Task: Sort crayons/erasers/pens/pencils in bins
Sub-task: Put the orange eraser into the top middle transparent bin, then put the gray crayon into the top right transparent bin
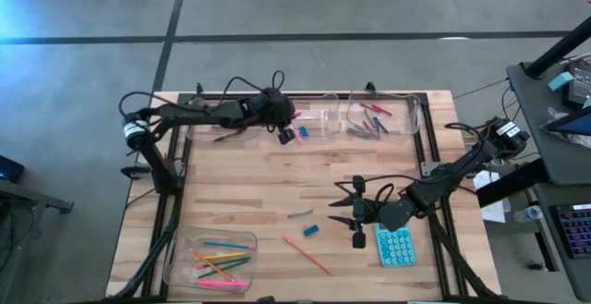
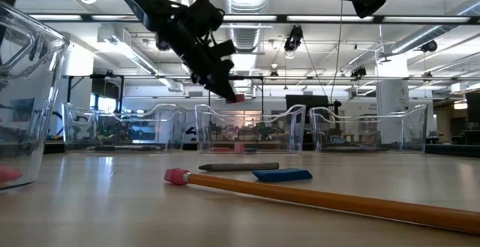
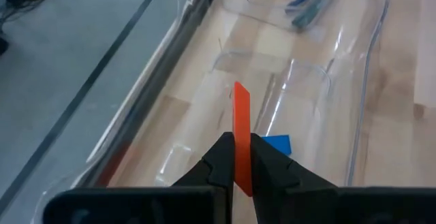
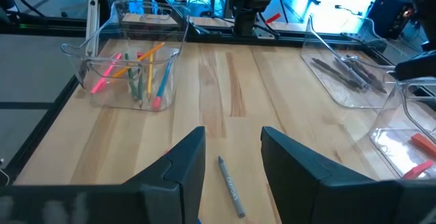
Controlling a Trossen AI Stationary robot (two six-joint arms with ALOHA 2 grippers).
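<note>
Red eraser (image 3: 241,132) pinched upright in the left end effector (image 3: 242,157), above a clear bin (image 1: 319,119) at the far edge of the wooden worktop (image 1: 268,179).

A blue eraser (image 3: 277,143) lies in that bin just beyond the red eraser's tip; the bin to its right (image 1: 383,116) holds crayons. The right end effector (image 4: 231,157) hangs with fingers partly spread and nothing between them, over a grey crayon (image 4: 231,186) on the bare worktop. Nearby lie a second blue eraser (image 1: 310,230), an orange pencil (image 1: 307,255) and a teal calculator (image 1: 394,246). Bright pencils fill the near-left bin (image 1: 213,260).
</note>
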